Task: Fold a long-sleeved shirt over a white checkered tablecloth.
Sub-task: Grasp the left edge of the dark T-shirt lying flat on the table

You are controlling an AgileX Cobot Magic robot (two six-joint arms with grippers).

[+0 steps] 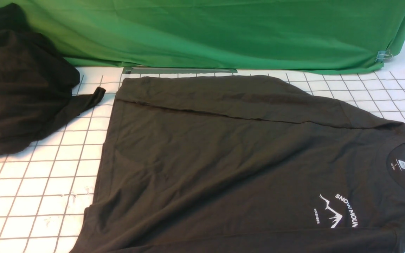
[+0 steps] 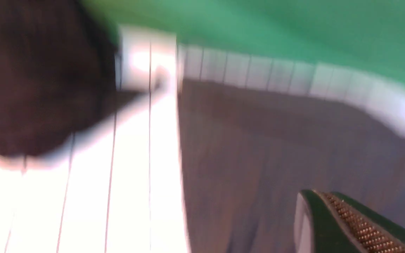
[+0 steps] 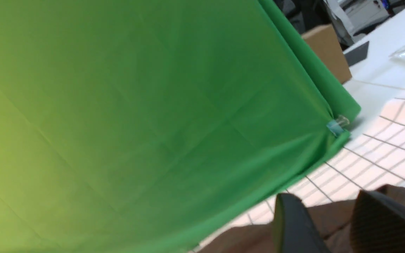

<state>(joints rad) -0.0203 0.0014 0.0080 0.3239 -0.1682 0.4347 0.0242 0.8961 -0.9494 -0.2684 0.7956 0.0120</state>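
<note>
The long-sleeved shirt lies flat on the white checkered tablecloth, collar to the right, with its white logo near the front right. A folded band of cloth runs along its far edge. Neither gripper appears in the front view. In the blurred left wrist view, my left gripper is shut and empty above the shirt. The right wrist view has my right gripper open, nothing between its fingers, over the shirt high above the tablecloth.
A black lumpy heap of cloth sits at the far left on the tablecloth. A green fabric backdrop stands along the back, held by a clip. A cardboard box stands beyond the backdrop's right end.
</note>
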